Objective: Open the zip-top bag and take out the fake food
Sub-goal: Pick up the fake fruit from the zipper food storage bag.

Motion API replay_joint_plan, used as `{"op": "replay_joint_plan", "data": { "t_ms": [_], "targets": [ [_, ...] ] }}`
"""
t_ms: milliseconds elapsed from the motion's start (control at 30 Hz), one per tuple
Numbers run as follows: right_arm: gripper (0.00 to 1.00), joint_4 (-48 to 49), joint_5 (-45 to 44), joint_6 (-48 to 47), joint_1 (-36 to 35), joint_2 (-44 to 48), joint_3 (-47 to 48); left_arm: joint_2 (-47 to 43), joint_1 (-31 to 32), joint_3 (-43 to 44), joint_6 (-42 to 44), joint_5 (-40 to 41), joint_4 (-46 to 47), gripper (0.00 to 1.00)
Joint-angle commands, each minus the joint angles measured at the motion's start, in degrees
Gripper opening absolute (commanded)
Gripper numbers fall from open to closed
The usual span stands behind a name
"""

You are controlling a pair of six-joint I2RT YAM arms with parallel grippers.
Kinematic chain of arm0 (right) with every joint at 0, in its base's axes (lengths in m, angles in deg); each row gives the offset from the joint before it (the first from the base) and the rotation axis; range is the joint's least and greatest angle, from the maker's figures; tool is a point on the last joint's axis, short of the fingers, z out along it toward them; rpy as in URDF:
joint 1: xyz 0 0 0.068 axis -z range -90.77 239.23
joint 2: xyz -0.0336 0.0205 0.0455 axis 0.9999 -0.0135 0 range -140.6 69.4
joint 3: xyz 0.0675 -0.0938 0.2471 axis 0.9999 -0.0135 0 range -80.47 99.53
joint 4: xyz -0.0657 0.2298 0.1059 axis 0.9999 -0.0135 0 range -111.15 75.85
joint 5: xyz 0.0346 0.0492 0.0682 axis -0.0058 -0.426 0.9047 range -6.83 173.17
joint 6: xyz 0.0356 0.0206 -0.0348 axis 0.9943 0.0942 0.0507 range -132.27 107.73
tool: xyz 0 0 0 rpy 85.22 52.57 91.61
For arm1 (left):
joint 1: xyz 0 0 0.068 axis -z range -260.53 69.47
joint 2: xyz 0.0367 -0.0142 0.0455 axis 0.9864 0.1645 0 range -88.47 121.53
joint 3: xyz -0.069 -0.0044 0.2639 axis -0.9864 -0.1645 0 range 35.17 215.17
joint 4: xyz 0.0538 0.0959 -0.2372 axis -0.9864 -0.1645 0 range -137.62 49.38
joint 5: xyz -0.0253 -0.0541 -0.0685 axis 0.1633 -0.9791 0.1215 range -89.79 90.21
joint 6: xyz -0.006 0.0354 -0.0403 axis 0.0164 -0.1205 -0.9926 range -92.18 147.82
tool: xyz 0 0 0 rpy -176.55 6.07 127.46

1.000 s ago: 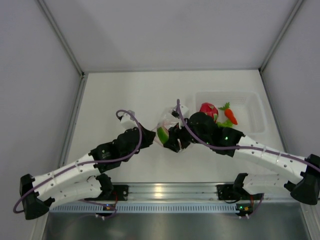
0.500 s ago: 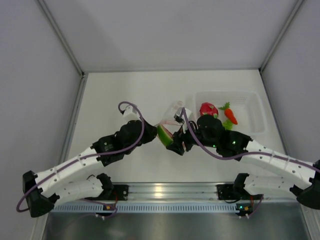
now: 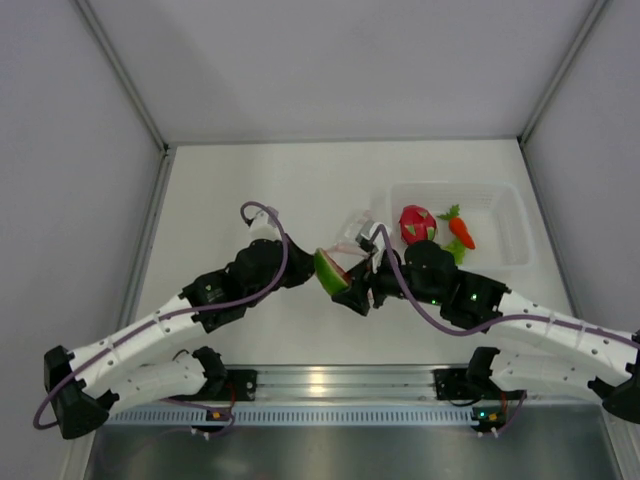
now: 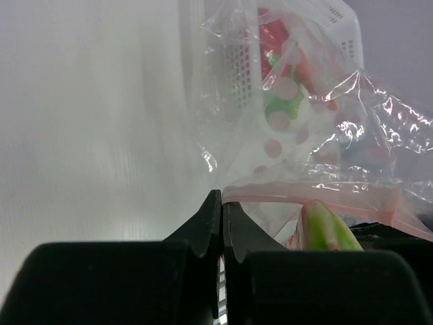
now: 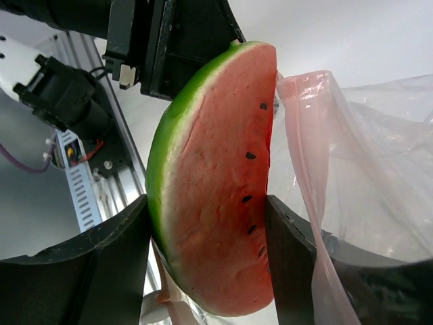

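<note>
Top external shows the zip-top bag (image 3: 352, 228) near the tabletop's middle: limp, crinkly, probably slippery. The left gripper (image 4: 222, 203), fully closed, pinches its zip-strip edge. The right gripper (image 5: 203, 237), half-spread, clamps the rigid melon slice (image 5: 216, 189).

live from what looks like a robotics lab test cell: a bare white tabletop (image 3: 250, 180), boxed in by plain pale grey wall panels (image 3: 340, 60) on silver metal posts (image 3: 120, 75), a slotted aluminium mounting rail (image 3: 340, 382) carrying two white jointed robot arms (image 3: 140, 345), purple cables (image 3: 262, 215) looping off them.
</note>
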State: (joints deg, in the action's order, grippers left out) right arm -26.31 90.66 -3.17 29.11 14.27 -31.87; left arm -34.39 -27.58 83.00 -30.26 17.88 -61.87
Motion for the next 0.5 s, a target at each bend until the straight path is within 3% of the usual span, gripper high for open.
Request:
{"op": "replay_joint_plan", "data": {
  "t_ms": [0, 200, 467],
  "targets": [
    [0.25, 14.95, -5.2, 5.47, -0.97, 4.95, -0.87, -1.17, -1.97, -3.36, 3.33, 1.68, 0.24, 0.0],
    [0.25, 23.84, -11.79, 8.03, -0.88, 3.1, -2.63, -1.09, 1.97, -3.36, 2.54, 0.61, 3.41, 0.0],
    [0.25, 26.66, -19.34, 11.89, -0.79, 0.03, -0.79, -2.49, 4.62, -5.29, -0.27, 5.08, 3.33, 0.0]
  ]
}}
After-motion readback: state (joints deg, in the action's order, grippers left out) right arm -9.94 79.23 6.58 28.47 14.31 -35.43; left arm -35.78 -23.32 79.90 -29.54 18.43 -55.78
